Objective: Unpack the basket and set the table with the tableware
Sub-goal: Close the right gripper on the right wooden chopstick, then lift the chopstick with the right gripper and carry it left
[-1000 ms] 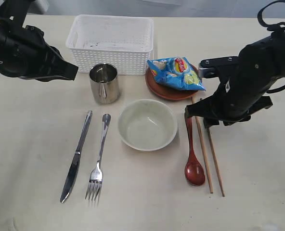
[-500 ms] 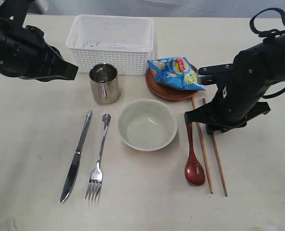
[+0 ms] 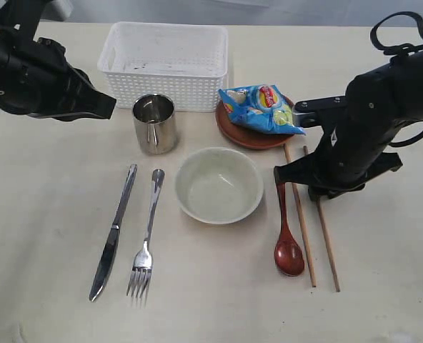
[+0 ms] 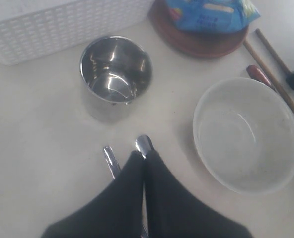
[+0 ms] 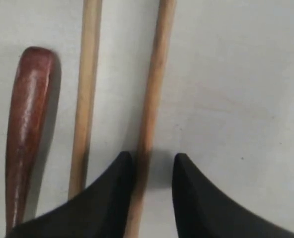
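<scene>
The right tool [image 5: 151, 157] straddles one chopstick [image 5: 155, 84].

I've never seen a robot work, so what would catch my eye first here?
The black right end effector straddles the outer chopstick, near the red spoon, right of the cream bowl. A bright blue chip bag lies on the brown plate next to the white basket.
</scene>
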You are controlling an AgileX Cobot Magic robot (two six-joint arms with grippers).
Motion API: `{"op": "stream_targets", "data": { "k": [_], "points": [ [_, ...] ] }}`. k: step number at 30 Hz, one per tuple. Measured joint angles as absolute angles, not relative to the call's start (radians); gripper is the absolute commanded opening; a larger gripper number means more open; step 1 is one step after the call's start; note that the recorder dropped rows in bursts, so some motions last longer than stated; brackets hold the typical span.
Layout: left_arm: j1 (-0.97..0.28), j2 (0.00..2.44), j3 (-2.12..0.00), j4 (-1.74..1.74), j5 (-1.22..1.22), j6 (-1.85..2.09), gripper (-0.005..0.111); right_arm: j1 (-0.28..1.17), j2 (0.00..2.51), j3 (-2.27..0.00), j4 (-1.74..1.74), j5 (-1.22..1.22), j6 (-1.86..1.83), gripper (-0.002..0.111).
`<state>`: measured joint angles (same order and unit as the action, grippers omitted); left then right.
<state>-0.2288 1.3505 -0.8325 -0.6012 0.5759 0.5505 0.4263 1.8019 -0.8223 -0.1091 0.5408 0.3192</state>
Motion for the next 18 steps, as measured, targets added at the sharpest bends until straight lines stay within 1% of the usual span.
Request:
{"op": "stream_targets", "data": {
  "k": [3, 10, 14, 18],
  "points": [
    [-0.229, 1.351, -0.833, -0.601, 0.576, 0.550, 0.000, 0.426, 1.802, -0.822, -0.109, 0.545, 0.321, -0.001],
    [-0.229, 1.351, -0.833, -0.601, 0.576, 0.550, 0.000, 0.426, 1.802, -0.824, -0.109, 0.560, 0.340, 0.000],
    [-0.229, 1.351, -0.833, -0.601, 0.576, 0.550, 0.000, 0.426, 1.784, -0.857, -0.118, 0.651, 0.344, 0.000],
    [-0.229, 1.351, -0.833, -0.601, 0.576, 0.550, 0.000, 0.426, 1.705, -0.947, -0.123, 0.740, 0.344, 0.000]
  ]
}}
